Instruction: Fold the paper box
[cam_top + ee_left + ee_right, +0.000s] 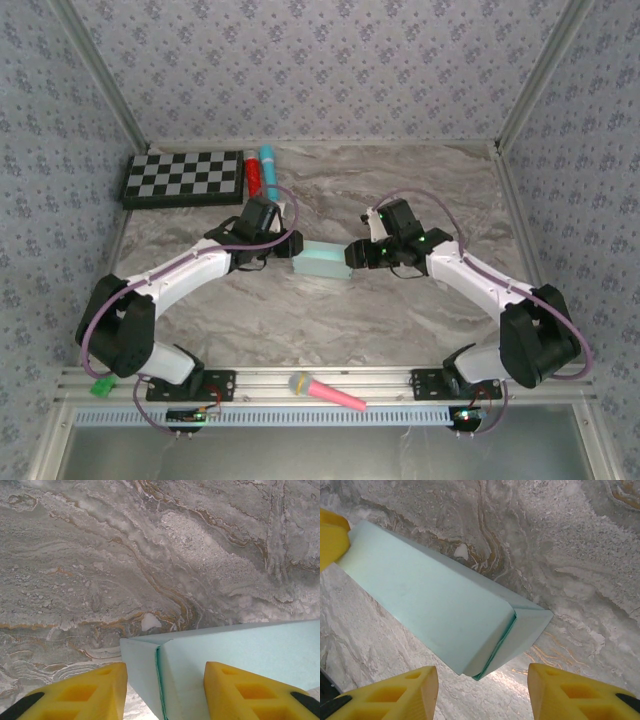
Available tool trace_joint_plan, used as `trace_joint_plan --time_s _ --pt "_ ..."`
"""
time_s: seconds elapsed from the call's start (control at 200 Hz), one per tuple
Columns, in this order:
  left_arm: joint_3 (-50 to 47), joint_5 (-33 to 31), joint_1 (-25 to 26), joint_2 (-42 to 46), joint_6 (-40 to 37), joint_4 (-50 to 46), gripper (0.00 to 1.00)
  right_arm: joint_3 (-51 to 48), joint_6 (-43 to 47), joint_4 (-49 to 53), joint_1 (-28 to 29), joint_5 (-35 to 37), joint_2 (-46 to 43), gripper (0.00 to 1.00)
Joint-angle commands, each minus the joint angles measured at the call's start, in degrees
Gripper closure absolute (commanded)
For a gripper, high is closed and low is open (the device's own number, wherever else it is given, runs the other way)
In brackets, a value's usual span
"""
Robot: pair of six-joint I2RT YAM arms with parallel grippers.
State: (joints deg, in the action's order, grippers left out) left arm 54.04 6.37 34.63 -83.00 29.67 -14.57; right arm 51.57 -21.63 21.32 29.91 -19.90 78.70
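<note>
Since the paper box (322, 262) is held above the counter (400, 190) between them, left fingers (90, 690) straddle one end, grip unclear, probably steadying it for the wide-apart right fingers (395, 690).

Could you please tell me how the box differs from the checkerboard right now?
The box is plain pale aqua; the checkerboard has black and light squares. The box is a folded block; the checkerboard is a flat board. The box is smaller and is held above mid-table; the checkerboard lies at the far left corner. Both are rectangular, but only the checkerboard rests on the marble table.
</note>
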Motion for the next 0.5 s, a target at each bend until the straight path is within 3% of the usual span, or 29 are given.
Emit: trace_joint_plan --time_s 0.0,0.295,0.495 --pt "-2.3 -1.4 0.7 -2.0 -0.5 -5.2 0.55 -1.0 -1.0 -0.7 -0.4 -1.2 0.5 0.48" --pt "-2.5 -1.8 1.0 -2.2 -0.7 -5.2 0.55 -1.7 -1.7 -5.6 -0.6 -6.7 -1.9 0.48" --pt "-2.4 -2.1 1.0 -2.1 -1.0 -5.5 0.55 -1.9 -4.6 -6.7 -2.3 -5.6 -1.3 0.47"
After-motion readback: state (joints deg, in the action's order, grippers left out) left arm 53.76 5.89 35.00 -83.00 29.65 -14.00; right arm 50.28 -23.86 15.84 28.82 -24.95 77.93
